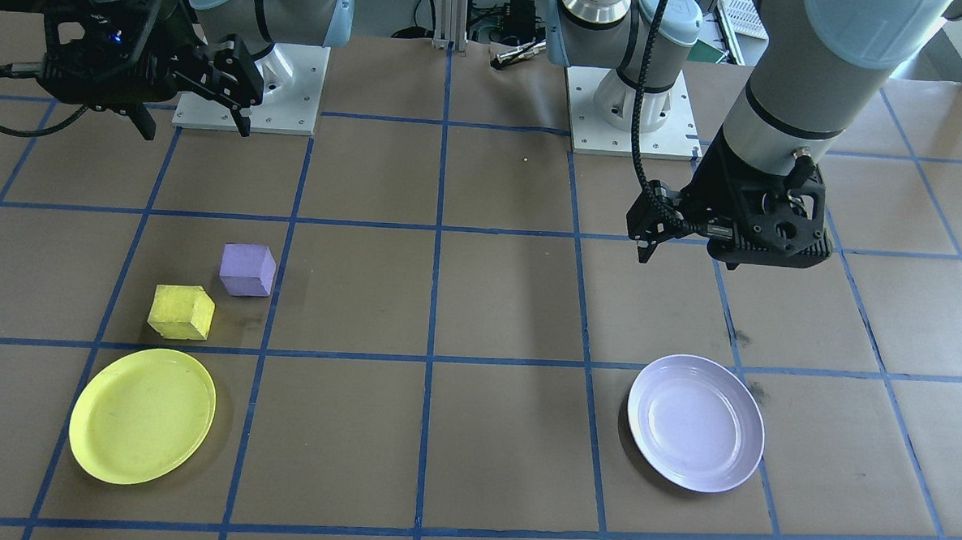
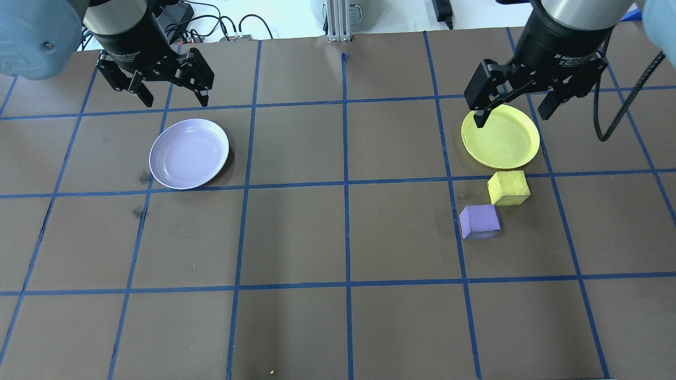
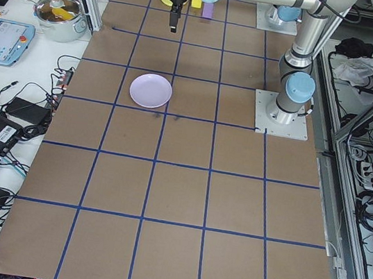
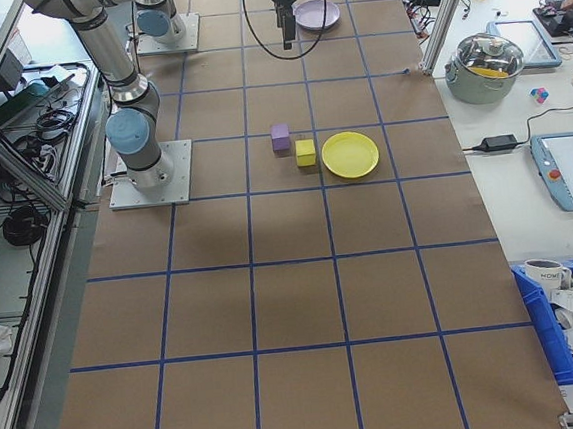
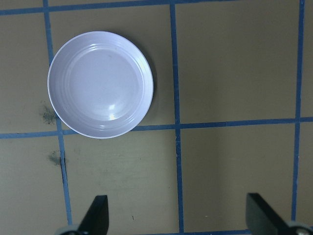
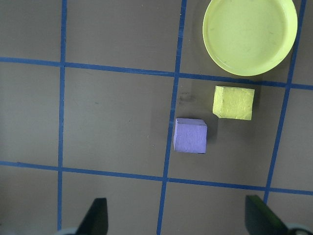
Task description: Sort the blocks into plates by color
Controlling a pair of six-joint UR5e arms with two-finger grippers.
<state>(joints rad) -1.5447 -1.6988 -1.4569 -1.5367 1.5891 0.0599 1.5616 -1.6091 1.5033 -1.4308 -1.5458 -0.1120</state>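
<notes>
Nearest the robot on its right side sits the purple block, and just beyond it, a little apart, the yellow block; both rest on the bare surface, neither in a plate. Just past the yellow block lies the yellow plate, empty, and well across on the left side lies the lavender plate, also empty. So the sorting has not started, and this looks like the opening step: choosing and approaching a first block. The right claw hangs high above the table near the purple block with its fingers spread wide and nothing between them; the left claw hovers short of the lavender plate, likewise wide open and empty. The next move likely calls for the right claw to descend over one block, the yellow one being a short carry to its plate, and to straddle it squarely without nudging the purple neighbour close by.
</notes>
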